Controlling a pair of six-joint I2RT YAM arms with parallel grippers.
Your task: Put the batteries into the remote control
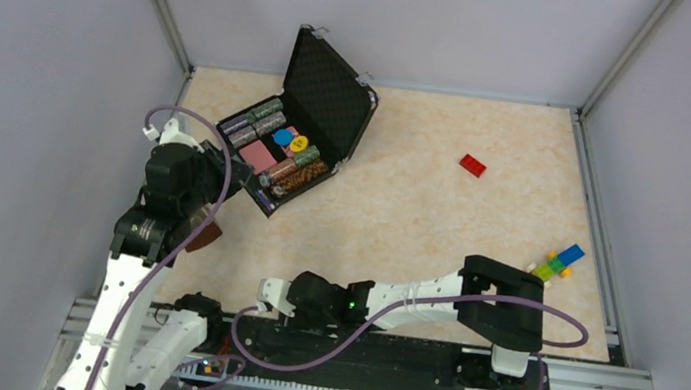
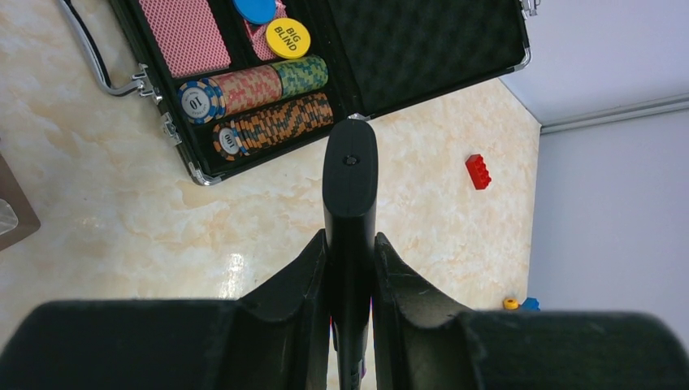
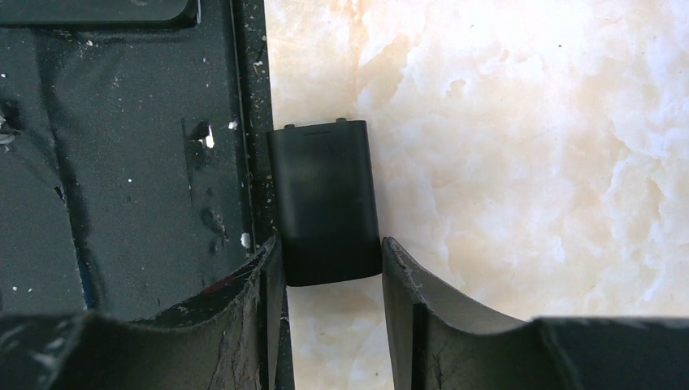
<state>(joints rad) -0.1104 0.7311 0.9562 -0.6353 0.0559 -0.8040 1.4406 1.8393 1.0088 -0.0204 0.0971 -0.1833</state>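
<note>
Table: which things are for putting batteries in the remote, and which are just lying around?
For the job: remote control, held in the left fingers; black battery cover, between the right fingers. Batteries not seen.
Just lying around: poker-chip case; red brick; coloured bricks.

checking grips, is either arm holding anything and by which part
Left gripper clamps the remote control by its front and back, near one end. Right gripper straddles the near end of the black cover; a firm grip cannot be told.

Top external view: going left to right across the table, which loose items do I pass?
In order: case → red brick → coloured bricks.
</note>
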